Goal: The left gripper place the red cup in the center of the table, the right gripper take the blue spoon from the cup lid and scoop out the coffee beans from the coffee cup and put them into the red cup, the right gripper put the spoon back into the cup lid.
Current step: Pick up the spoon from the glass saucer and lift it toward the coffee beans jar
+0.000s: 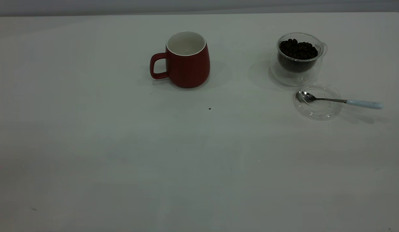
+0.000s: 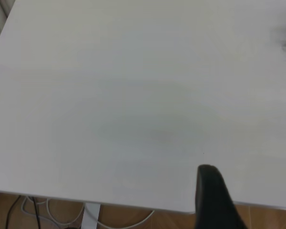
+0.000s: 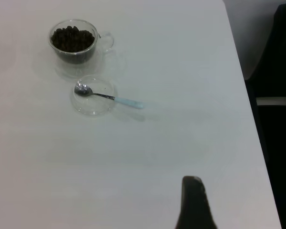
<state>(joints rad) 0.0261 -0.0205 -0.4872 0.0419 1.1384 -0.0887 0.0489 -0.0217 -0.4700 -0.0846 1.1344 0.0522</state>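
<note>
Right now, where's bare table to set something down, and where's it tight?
Free: the whole near half of the table, and the gap between the red cup and the coffee cup. Crowded: the right rear, where the coffee cup, cup lid and blue spoon sit close together.

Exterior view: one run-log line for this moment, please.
red cup: upright, empty | coffee cup: full of coffee beans | blue spoon: bowl in cup lid | left gripper, right gripper: back, holding nothing
</note>
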